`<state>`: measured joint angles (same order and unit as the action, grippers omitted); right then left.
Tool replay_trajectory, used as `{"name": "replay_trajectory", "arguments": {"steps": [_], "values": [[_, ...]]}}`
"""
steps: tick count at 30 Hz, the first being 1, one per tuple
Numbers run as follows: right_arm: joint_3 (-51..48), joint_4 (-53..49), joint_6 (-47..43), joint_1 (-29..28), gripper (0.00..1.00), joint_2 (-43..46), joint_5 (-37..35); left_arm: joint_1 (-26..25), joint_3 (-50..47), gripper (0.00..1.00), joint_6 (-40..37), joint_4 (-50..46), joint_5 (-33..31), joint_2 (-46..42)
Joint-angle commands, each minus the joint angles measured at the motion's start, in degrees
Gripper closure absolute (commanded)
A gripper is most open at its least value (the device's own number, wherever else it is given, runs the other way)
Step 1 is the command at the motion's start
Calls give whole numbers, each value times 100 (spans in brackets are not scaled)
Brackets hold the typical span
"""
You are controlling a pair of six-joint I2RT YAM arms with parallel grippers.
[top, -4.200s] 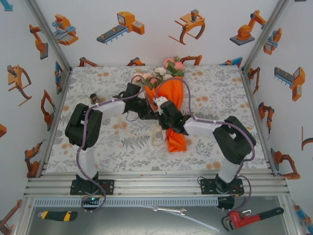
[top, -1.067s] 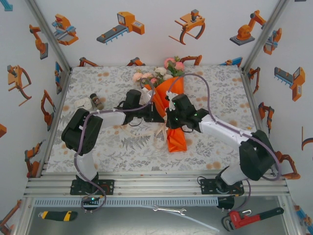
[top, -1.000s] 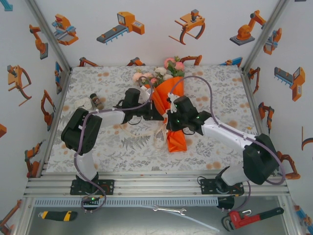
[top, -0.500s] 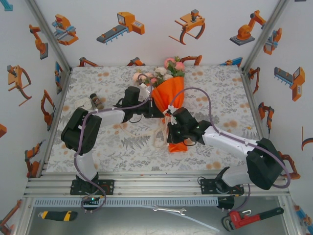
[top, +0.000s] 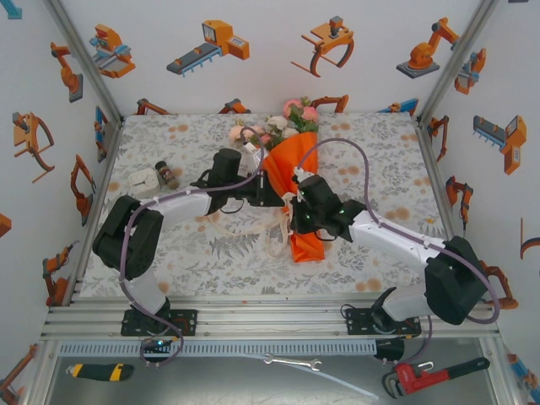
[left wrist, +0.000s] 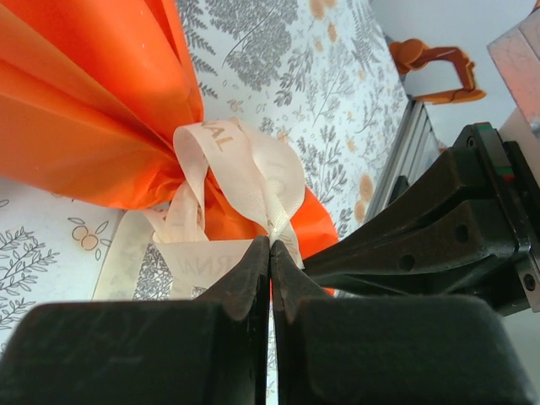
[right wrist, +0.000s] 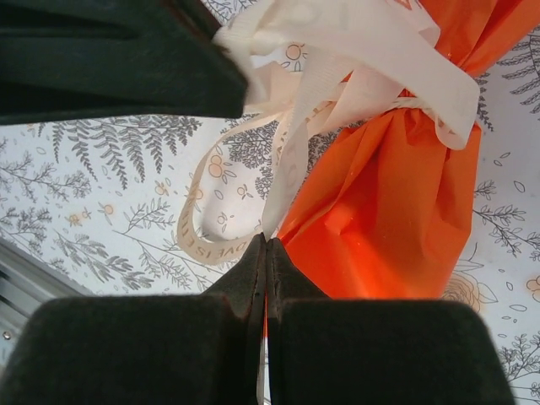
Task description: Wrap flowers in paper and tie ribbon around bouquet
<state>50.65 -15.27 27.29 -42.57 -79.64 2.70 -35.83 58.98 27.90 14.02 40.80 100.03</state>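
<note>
Orange paper (top: 291, 164) already wraps the flowers (top: 283, 125) at 12 o'clock, with the ribbon (left wrist: 253, 164) looped on. The right gripper (right wrist: 266, 240) is pinched tight on ribbon and the left gripper is opening. Probably just tightening left.

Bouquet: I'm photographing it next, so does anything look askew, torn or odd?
Nothing torn or spilled. The ribbon bow at the paper waist looks lopsided: uneven loops, with tails trailing loose on the tablecloth.
</note>
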Motion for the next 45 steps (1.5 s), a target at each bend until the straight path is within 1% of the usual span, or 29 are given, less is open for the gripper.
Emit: {"name": "replay_trajectory", "arguments": {"steps": [1, 3, 6, 12, 16, 18, 21, 29, 33, 36, 39, 41, 45], "values": [[31, -30, 122, 24, 100, 7, -143, -154, 138, 90, -597, -640, -39, 28], [-29, -36, 125, 20, 100, 39, -178, -307, 296, 90, -1006, -1213, -238, 141], [-60, -89, 124, 28, 100, 64, -203, -465, 376, 90, -1330, -1549, -446, 257], [-82, -229, 79, 46, 100, 151, -144, -526, 430, 87, -1226, -1424, -633, 241], [-186, -490, 3, 47, 92, 350, -11, -528, 520, 87, -1211, -1457, -836, 309], [-252, -633, -21, 47, 91, 466, -38, -523, 543, 87, -1182, -1438, -920, 319], [-393, -668, 2, 56, 84, 707, -159, -521, 547, 87, -1135, -1344, -901, 390], [-366, -715, 121, 90, 77, 1007, -216, -505, 488, 88, -928, -1042, -766, 857], [-266, -741, 129, 206, 74, 1273, -302, -504, 401, 88, -839, -899, -724, 900], [-61, -732, -190, 446, 73, 1342, -526, -504, 388, 88, -830, -895, -736, 866], [221, -649, -1060, 712, 72, 1077, -691, -508, 412, 88, -839, -936, -758, 819], [537, -661, -1698, 856, 69, 709, -402, -506, 412, 88, -839, -965, -768, 809], [1438, -1131, -2747, 926, 66, -280, 316, -506, 413, 88, -858, -1031, -808, 790]]}}
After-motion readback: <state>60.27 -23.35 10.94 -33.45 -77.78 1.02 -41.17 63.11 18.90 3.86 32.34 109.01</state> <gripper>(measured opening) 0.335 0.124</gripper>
